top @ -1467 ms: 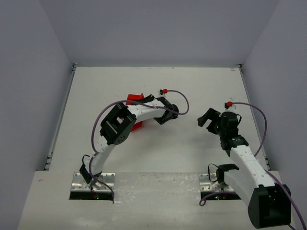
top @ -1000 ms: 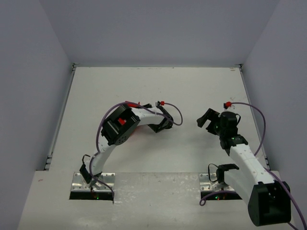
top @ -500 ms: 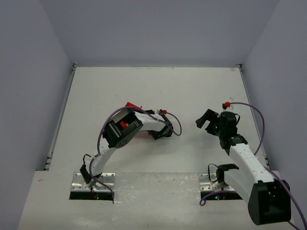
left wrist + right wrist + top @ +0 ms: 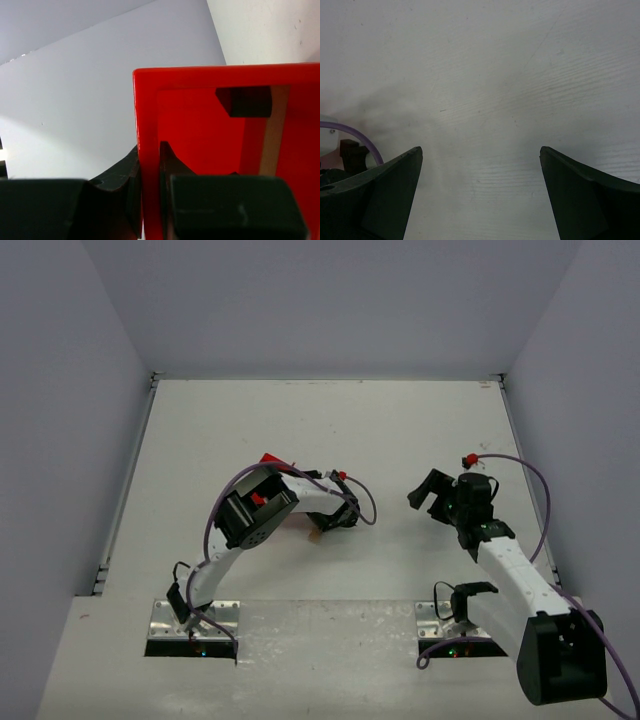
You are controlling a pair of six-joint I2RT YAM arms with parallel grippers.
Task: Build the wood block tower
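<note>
My left gripper (image 4: 149, 148) is shut on the side wall of the red bin (image 4: 200, 125), one finger inside and one outside. The wrist view looks into the tipped bin, where a dark brown block (image 4: 245, 101) and a light tan block (image 4: 274, 131) lie against its far side. From above, only a corner of the red bin (image 4: 271, 459) shows behind the left arm, with the left gripper (image 4: 336, 517) raised above the table. A small tan block (image 4: 314, 535) lies on the table just below it. My right gripper (image 4: 430, 490) hangs open over bare table (image 4: 480, 100), holding nothing.
Grey walls enclose the white table (image 4: 330, 420) on three sides. The left arm's purple cable (image 4: 225, 495) loops over its elbow; the right arm's cable (image 4: 535, 490) arcs to the right. The arm bases stand at the near edge.
The left arm has drawn the red bin back toward the near edge and lowered it, tipping it. A tan block now lies on the table under the gripper. The right arm barely moved.
</note>
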